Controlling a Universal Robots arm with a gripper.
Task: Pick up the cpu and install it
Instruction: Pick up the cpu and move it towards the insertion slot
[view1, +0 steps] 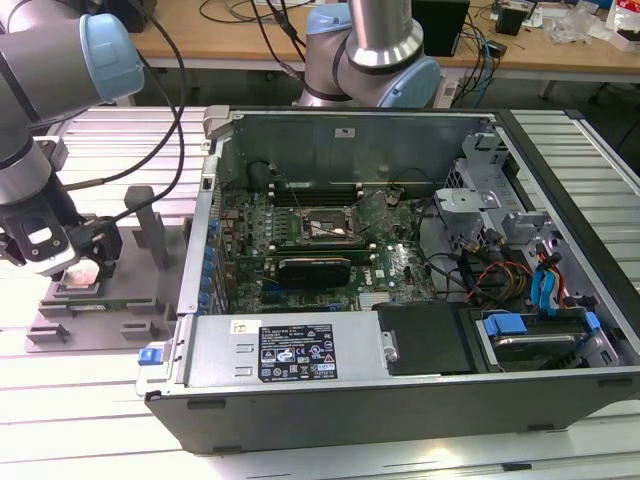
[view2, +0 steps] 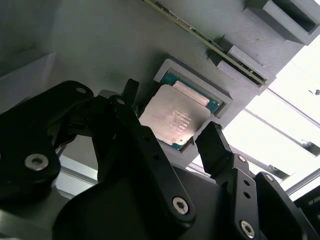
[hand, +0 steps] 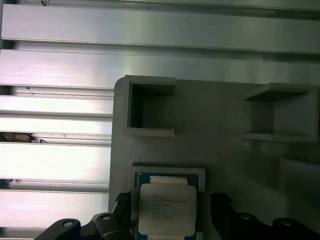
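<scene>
The cpu is a flat square chip with a shiny silver top, lying in a shallow square recess of the grey plastic tray at the exterior view's left. My gripper hangs just above it, open. Its black fingers stand on either side of the chip, with small gaps to its edges in the first wrist view. There the cpu lies between the two fingertips of the gripper. The black square socket sits on the motherboard inside the open computer case.
The tray carries upright grey posts and box-shaped holders close to the gripper. A strip-like part lies in a slot beside the cpu. The case wall rises between tray and motherboard. A second robot arm stands behind the case.
</scene>
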